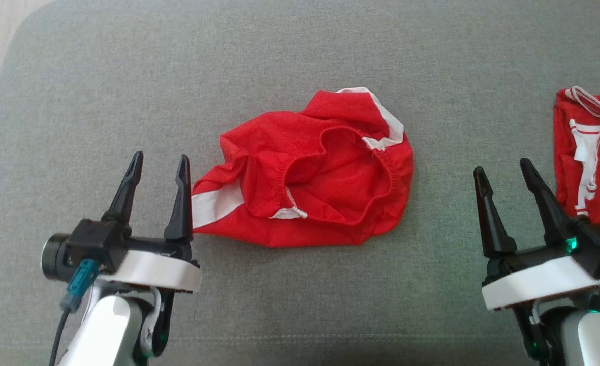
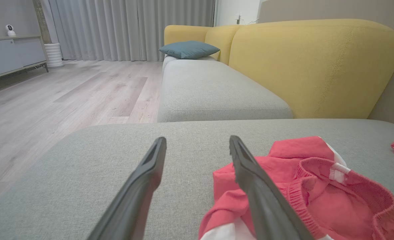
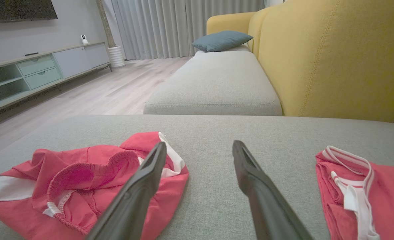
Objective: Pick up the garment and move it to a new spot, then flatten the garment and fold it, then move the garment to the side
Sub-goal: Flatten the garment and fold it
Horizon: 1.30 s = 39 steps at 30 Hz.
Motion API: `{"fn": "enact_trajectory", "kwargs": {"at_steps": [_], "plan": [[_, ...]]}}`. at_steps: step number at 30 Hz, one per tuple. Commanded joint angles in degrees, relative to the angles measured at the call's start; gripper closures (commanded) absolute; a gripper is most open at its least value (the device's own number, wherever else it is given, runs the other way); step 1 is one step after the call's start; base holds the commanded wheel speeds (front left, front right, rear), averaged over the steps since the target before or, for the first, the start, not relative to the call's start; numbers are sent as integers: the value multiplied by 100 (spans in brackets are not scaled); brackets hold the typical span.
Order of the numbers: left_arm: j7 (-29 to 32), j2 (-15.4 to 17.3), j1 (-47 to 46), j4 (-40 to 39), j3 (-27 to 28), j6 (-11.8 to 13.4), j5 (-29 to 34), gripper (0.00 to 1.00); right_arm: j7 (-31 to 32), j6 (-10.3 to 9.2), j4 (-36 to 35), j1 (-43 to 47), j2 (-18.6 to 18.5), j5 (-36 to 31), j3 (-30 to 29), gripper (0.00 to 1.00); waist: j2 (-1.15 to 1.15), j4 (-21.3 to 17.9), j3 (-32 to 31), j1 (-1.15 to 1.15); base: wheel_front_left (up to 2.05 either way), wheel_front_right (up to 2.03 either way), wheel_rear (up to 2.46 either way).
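The crumpled red cloth garment (image 1: 325, 173) with white bands lies loose on the grey fabric cushion (image 1: 127, 76). Its banded edge is just beside the left gripper (image 1: 160, 161); the right gripper (image 1: 500, 169) is well apart from it. Both grippers gape wide and hold nothing. Flattening seems the step in hand: next, each gripper should pinch an opposite edge.

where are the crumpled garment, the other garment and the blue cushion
crumpled garment (image 1: 330, 173): head view, inner fabric
other garment (image 1: 588, 152): head view, white stripe
blue cushion (image 2: 188, 49): left wrist view, top face

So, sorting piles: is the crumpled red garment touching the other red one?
Apart. Right wrist view shows bare grey cushion between the crumpled garment and the other garment.
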Motion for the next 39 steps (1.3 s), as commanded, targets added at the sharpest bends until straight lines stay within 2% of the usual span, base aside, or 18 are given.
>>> {"fn": "enact_trajectory", "kwargs": {"at_steps": [1,4,7,16,20,23,24,25,28,32,39], "plan": [[-39,121,-116,-226,186,45,25,0,31,37,-225,-59,-41,-18,93,0,0,3,4,0,0,0,0],[-39,123,-124,-238,167,49,25,0,78,37,-159,-74,-57,-2,134,0,0,19,22,0,0,0,0],[-37,135,-159,-261,161,47,22,0,219,37,-12,-187,-165,46,467,0,0,31,96,0,0,0,0],[-50,60,-451,-246,43,-31,39,0,1118,37,752,-1270,-711,537,2697,0,0,235,507,0,0,0,0],[-78,-35,-598,-169,-23,-86,40,0,1349,37,1257,-1941,-827,778,3482,0,0,409,667,0,0,0,0],[-95,-72,-658,-127,-27,-114,39,0,1423,37,1528,-2246,-870,896,3768,0,0,473,729,0,0,0,0],[-99,-82,-671,-114,-25,-118,42,0,1411,37,1597,-2329,-878,933,3832,36,0,486,742,0,0,0,0],[-104,-92,-680,-102,-23,-123,45,0,1403,37,1663,-2397,-888,979,3890,100,0,498,751,0,0,0,0],[-113,-112,-693,-67,-11,-134,58,0,1317,37,1753,-2488,-891,1131,3900,100,0,512,749,0,0,0,0],[-121,-118,-649,-54,47,-108,74,0,1117,37,1590,-2346,-853,1332,3580,100,0,454,700,0,0,0,0],[-126,-87,-561,-94,134,-90,86,0,1077,37,1179,-1719,-564,1891,2340,100,0,210,653,0,0,0,0]]}}
